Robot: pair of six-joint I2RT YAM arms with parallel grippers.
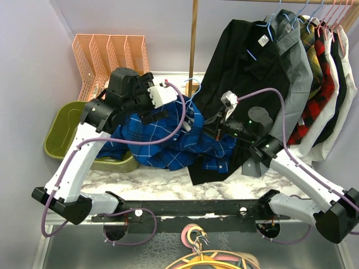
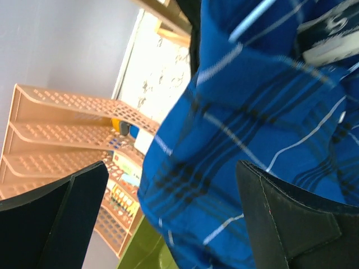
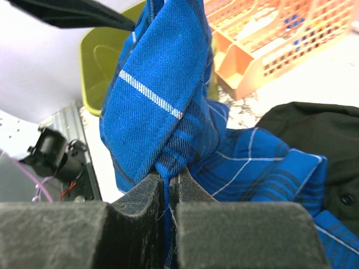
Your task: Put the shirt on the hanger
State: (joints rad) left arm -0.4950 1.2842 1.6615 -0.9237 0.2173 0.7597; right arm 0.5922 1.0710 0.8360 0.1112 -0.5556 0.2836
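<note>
Dark foam pads [image 3: 129,218] of the right gripper [image 3: 168,182] filled the foreground of its wrist view, pressed together on a fold of the royal-blue plaid button-up shirt [image 1: 162,140], which rose from them in a taut ridge. The left gripper [image 2: 173,168] hung with its fingers wide apart and nothing between them, the blue cloth just beyond its tips. The shirt lay bunched at the middle of the white marble desk [image 1: 168,188], closer to the far edge than the near one, and the thin light-blue wire hanger [image 2: 251,19] showed as a hook and neck above the shirt's far edge and a sliver crossing its upper folds. How much of the hanger sat inside the cloth could not be told. The step looked like drawing a shoulder over the wire. Done well, that would mean keeping the right pinch firm while lifting gently, so the fold did not slip. It would also mean bringing the open left claw in to steady the hanger before pulling.
</note>
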